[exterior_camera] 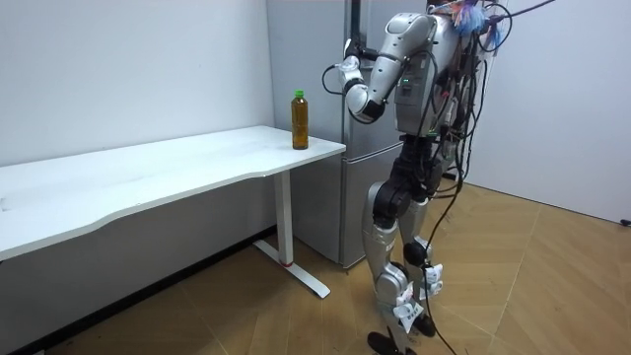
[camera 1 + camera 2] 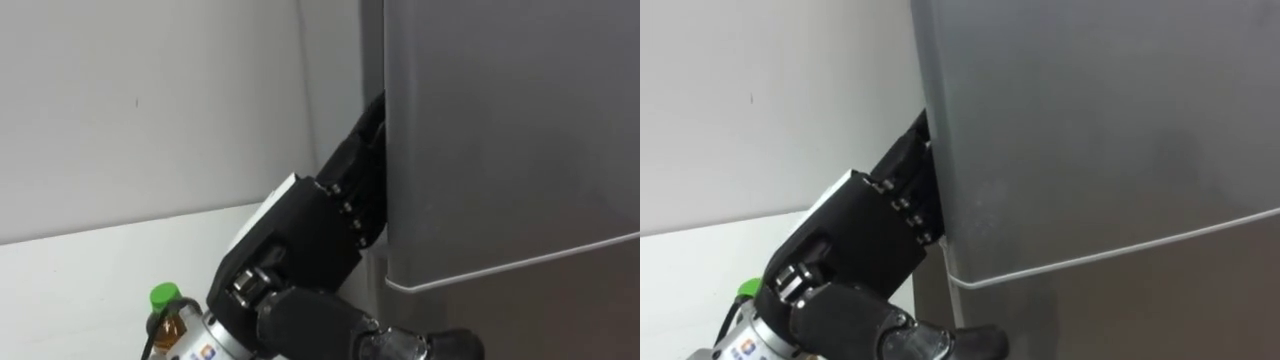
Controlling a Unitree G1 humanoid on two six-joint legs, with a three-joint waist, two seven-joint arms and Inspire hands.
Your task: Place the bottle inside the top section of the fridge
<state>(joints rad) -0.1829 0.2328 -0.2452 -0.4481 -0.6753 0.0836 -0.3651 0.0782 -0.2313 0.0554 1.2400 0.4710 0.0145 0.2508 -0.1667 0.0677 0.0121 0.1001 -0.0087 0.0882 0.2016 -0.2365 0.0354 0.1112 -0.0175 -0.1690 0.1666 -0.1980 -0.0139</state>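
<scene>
The bottle (image 2: pixel 168 318), amber liquid under a green cap, stands on the white table (image 2: pixel 90 275) at lower left; in the room view the bottle (image 1: pixel 300 120) is near the table's corner beside the fridge (image 1: pixel 357 197). The grey upper fridge door (image 2: pixel 510 130) is shut and close in front of me. My left hand (image 2: pixel 300 240) is raised against that door's left edge, just above the seam to the lower door (image 2: pixel 520 315), well above the bottle and not touching it. From the room view, the left hand (image 1: pixel 347 75) is held at chest height by the fridge.
A white wall (image 2: pixel 150 100) rises behind the table. The table (image 1: pixel 148 168) runs long toward the room view's left. I stand on a wooden floor (image 1: pixel 513 286) directly before the fridge, with the table's corner at my left.
</scene>
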